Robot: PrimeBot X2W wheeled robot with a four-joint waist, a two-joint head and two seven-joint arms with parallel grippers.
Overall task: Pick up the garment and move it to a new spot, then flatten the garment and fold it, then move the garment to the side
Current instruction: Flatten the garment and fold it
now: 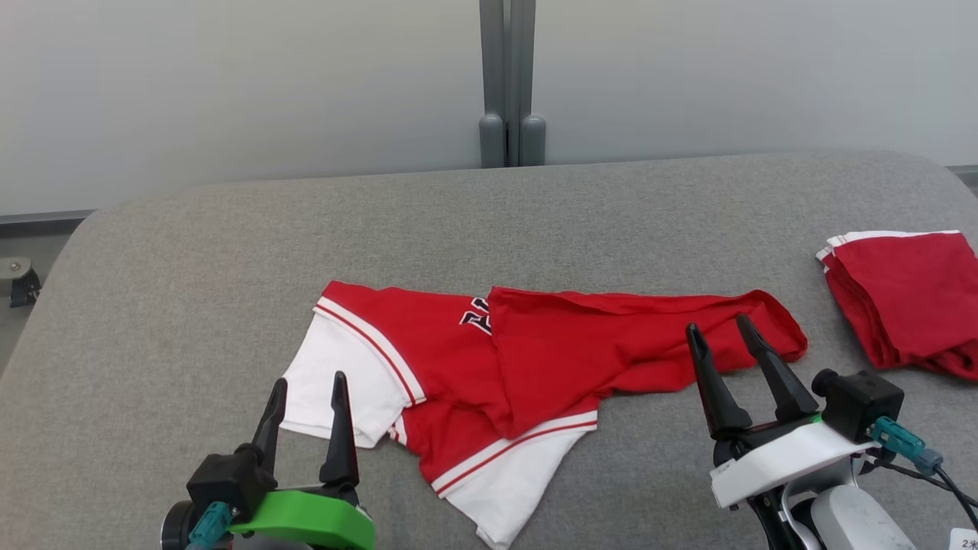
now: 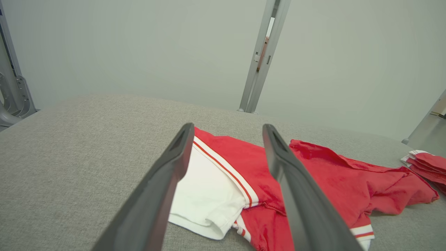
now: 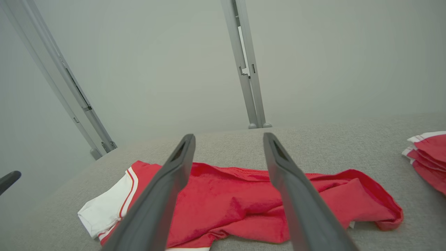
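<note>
The garment (image 1: 527,351) is a red shirt with white sleeves and red-striped trim. It lies crumpled across the middle of the grey table (image 1: 191,305), its red body folded over towards the right. It is also seen as the garment (image 2: 251,174) in the left wrist view and the garment (image 3: 230,205) in the right wrist view. My left gripper (image 1: 307,390) stands open at the lower left, just short of the white sleeve, nothing between its fingers. My right gripper (image 1: 720,328) is open at the shirt's right end, holding nothing.
A stack of folded red and white garments (image 1: 905,298) sits at the table's right edge. A grey post (image 1: 508,84) rises behind the table against a pale wall. Bare grey surface lies to the left and along the back.
</note>
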